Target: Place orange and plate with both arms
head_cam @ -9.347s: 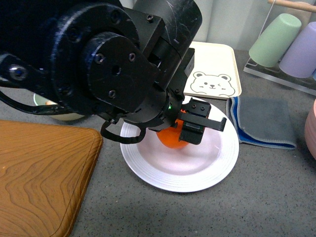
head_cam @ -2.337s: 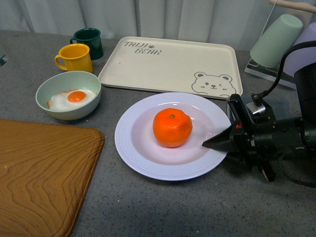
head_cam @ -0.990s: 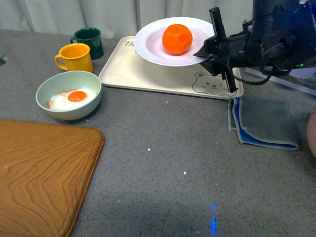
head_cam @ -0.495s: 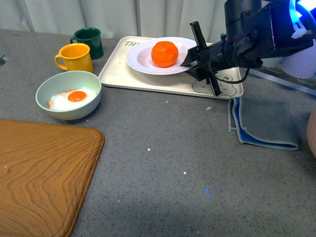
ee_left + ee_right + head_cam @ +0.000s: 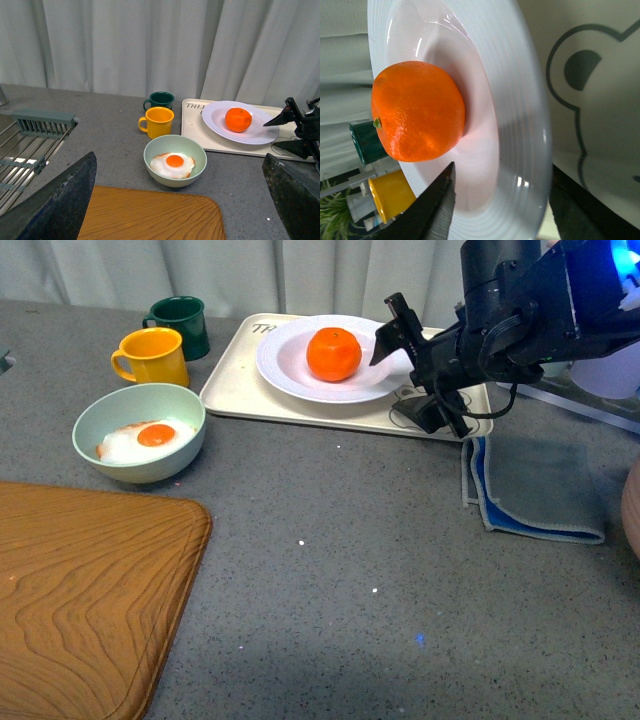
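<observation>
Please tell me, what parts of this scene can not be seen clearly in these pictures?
- Left gripper: not in the front view; the left wrist view shows only two dark blurred shapes at its lower corners.
- Tray: the plate covers most of its lettering; the right gripper hides the bear drawing.
- Plate underside: hidden in all views, so full contact with the tray is unclear.
- Orange: far side hidden.

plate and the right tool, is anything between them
Nothing visible. The right tool is open, one finger above and one below the near rim of the plate, which sits on the cream tray with the orange in it.
</observation>
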Available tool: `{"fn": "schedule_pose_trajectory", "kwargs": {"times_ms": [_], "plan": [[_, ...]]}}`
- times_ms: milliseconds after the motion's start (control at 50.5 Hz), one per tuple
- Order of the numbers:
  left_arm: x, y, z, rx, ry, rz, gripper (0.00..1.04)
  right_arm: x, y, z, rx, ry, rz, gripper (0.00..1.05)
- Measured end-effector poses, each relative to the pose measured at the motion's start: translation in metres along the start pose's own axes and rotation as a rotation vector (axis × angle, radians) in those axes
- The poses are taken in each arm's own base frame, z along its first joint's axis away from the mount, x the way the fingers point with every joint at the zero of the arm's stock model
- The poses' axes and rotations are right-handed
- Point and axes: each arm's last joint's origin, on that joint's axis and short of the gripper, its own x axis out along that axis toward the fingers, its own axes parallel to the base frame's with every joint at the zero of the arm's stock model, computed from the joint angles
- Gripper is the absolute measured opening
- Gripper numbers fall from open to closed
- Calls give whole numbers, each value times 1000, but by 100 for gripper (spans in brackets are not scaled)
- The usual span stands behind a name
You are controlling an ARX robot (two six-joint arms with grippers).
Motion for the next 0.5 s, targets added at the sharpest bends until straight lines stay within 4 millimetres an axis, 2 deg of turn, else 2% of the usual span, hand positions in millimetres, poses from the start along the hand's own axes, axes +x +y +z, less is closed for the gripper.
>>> {"fn": "schedule_pose_trajectory", "kwargs": {"times_ms": [119, 178, 218, 238, 277, 297, 317, 396, 495], "plan": [[0, 0, 0, 0, 0, 0, 98, -14, 8, -1, -105, -51, -11, 85], [0, 0, 0, 0, 0, 0, 98, -23, 17, -2, -209, -112, -40, 96], [0, 0, 0, 0, 0, 0, 98, -25, 20, -3, -274, -167, -57, 96], [0, 0, 0, 0, 0, 0, 98, -28, 20, -3, -393, -295, -48, 91], [0, 0, 0, 0, 0, -1, 98, -34, 18, -5, -521, -478, -28, 84], [0, 0, 0, 0, 0, -1, 98, -43, 13, -8, -615, -608, -50, 79], [0, 0, 0, 0, 0, -1, 98, -50, 9, -12, -674, -665, -55, 75], [0, 0, 0, 0, 0, 1, 98, -97, -8, -23, -895, -834, -60, 57], [0, 0, 0, 0, 0, 0, 98, -158, -14, -29, -986, -938, -65, 36]]}}
